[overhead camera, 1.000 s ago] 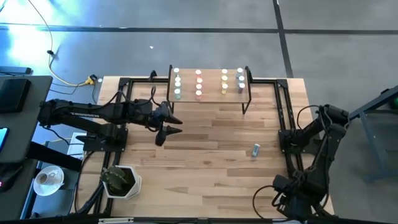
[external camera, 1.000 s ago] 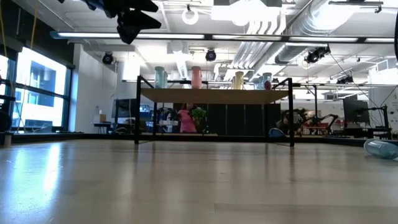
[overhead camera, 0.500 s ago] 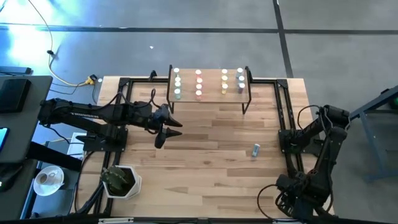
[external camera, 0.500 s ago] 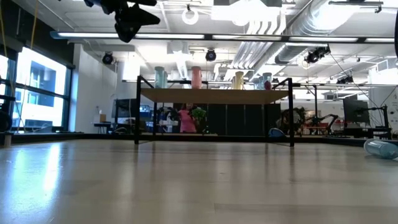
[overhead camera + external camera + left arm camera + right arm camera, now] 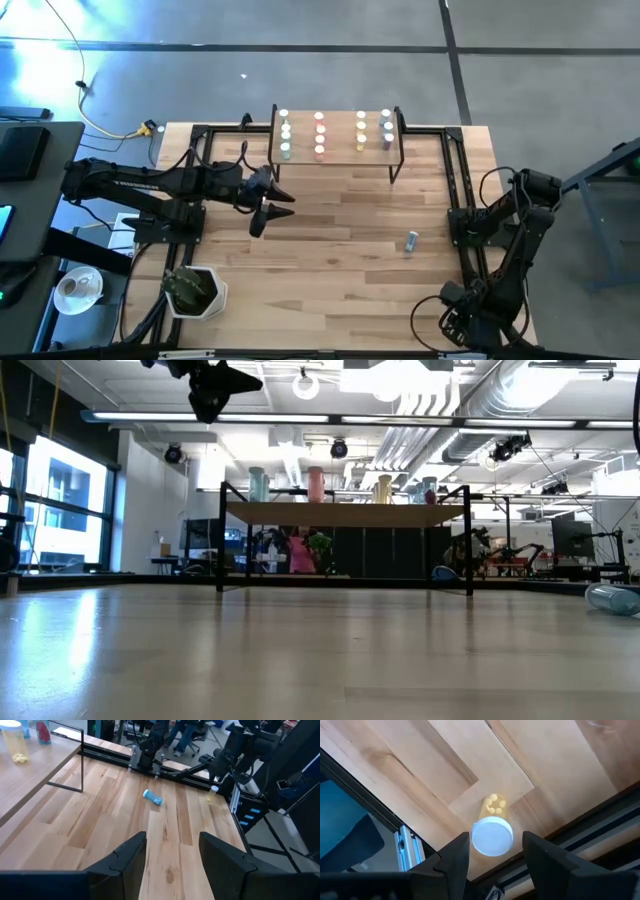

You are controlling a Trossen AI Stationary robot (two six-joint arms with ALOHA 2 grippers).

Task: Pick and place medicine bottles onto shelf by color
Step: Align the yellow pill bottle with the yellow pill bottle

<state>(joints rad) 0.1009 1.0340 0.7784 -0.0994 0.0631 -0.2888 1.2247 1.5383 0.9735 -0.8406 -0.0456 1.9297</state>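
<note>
The shelf, a light-wood board on thin black metal legs, is standing at the middle of the table's far edge and is carrying small cylindrical medicine bottles with round white caps, lined up in four columns by colour: green bottles toward the left, then pink bottles, yellow bottles and blue-grey bottles toward the right. One more blue bottle is lying on its side on the pale butcher-block planks, toward the table's right edge and well apart from the shelf. A translucent yellow bottle is sitting by the black rail near the table's near-right corner, and small round yellow pills are showing through its wall beneath its ridged white cap. The right end effector is hovering over that bottle with its dark fingers standing apart, the cap showing in the gap between them and nothing clamped. The left end effector is hanging above the left half of the table, its fingers parted and gripping nothing, with bare wood showing between them. A white pot holding a dark green plant is sitting at the table's near-left corner
</note>
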